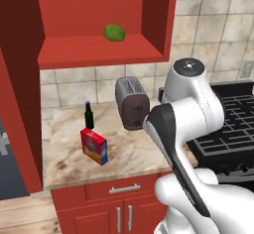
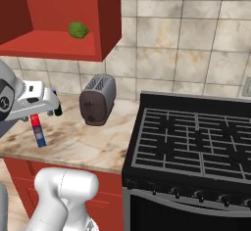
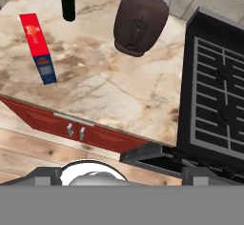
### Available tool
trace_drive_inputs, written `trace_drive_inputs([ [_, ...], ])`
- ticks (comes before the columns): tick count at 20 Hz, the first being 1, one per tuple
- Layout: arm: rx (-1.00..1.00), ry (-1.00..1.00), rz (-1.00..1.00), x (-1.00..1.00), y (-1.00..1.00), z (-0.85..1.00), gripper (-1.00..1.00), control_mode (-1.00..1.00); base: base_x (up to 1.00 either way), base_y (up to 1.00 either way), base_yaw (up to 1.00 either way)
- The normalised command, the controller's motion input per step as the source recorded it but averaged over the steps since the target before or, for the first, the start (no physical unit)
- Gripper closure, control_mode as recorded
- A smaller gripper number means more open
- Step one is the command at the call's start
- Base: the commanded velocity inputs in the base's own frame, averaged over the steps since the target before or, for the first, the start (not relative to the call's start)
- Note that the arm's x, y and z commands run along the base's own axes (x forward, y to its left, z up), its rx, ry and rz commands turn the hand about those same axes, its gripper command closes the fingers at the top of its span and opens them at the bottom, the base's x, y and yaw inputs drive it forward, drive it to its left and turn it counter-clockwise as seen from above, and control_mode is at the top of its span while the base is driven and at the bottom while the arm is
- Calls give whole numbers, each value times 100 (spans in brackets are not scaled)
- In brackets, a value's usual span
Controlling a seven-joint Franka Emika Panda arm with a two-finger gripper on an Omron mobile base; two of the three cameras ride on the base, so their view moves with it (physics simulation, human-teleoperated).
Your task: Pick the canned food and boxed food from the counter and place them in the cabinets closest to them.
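Step 1 looks barely begun: the boxed food (image 1: 94,146) stands untouched on the table (image 1: 134,151), beside a dark bottle (image 1: 89,115) and below the open cabinet (image 1: 99,49). The gripper (image 2: 55,108), fingers spread and empty, must descend to it

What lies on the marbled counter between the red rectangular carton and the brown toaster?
Nothing: in the hand view, bare marbled counter separates the red carton from the brown toaster. The dark bottle stands behind that stretch.
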Motion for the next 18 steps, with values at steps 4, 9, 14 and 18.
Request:
trace_drive_inputs([
  [4, 0, 0, 0, 0, 0, 0, -100, 100, 4, 7, -1],
  [9, 0, 0, 0, 0, 0, 0, -100, 100, 0, 8, 0],
  [14, 0, 0, 0, 0, 0, 0, -100, 100, 0, 52, 0],
  [18, 0, 0, 0, 0, 0, 0, -100, 100, 0, 55, -2],
])
